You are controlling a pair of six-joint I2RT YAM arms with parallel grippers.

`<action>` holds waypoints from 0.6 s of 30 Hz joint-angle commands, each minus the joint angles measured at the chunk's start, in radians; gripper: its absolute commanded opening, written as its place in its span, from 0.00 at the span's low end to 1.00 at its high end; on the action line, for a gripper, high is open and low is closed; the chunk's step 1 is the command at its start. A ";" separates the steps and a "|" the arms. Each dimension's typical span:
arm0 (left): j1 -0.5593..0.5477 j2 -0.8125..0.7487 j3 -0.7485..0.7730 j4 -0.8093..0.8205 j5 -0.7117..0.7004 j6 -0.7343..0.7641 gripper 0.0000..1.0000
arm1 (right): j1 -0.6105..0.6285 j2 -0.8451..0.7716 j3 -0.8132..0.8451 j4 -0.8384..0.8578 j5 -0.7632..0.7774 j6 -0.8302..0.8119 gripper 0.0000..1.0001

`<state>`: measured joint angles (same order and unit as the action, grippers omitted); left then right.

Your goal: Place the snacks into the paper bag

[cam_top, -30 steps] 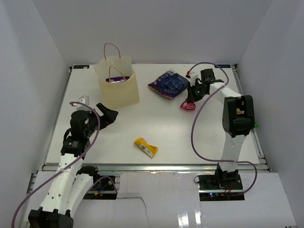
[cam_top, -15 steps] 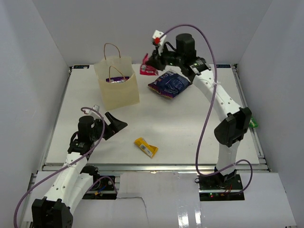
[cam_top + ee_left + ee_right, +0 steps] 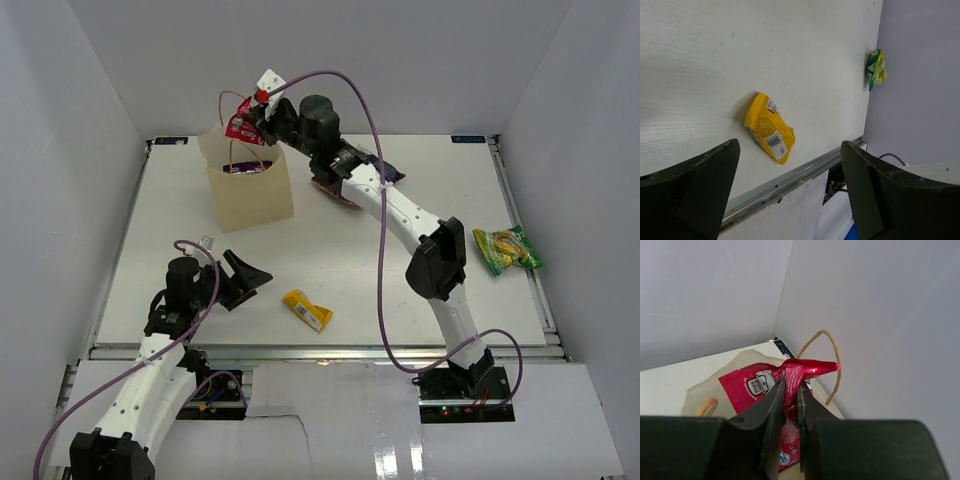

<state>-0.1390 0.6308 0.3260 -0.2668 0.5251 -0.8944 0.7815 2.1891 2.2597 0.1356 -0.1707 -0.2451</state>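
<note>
While the left claw (image 3: 250, 280) hangs spread near the yellow bar (image 3: 307, 310) at lower left, the right claw (image 3: 791, 390) pinches the red-pink pouch (image 3: 752, 385) over the paper bag (image 3: 250, 195) at upper left. Centre it between the handles (image 3: 823, 331) before letting go.

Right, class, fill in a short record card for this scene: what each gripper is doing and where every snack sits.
Right gripper: shut on red pouch, above the paper bag's open top
Left gripper: open, empty
Paper bag: upright, purple packet showing inside
Yellow packet: lying loose beside the left gripper
Green packet: far right
Blue bag: behind the right arm, partly hidden
</note>
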 commanded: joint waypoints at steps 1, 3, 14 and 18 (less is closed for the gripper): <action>0.004 0.006 -0.008 -0.015 0.041 -0.032 0.91 | 0.015 0.006 0.005 0.151 0.083 -0.005 0.14; 0.004 0.024 -0.004 -0.015 0.046 -0.032 0.91 | 0.016 0.011 -0.005 0.147 0.071 -0.002 0.22; -0.082 0.196 0.022 -0.018 -0.019 -0.142 0.85 | -0.132 -0.225 -0.263 -0.076 -0.136 0.035 0.73; -0.195 0.331 0.099 -0.090 -0.126 -0.236 0.80 | -0.235 -0.380 -0.512 -0.220 -0.325 -0.058 0.80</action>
<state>-0.2695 0.9020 0.3504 -0.3080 0.4854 -1.0412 0.6247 1.9575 1.8603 0.0299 -0.3370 -0.2550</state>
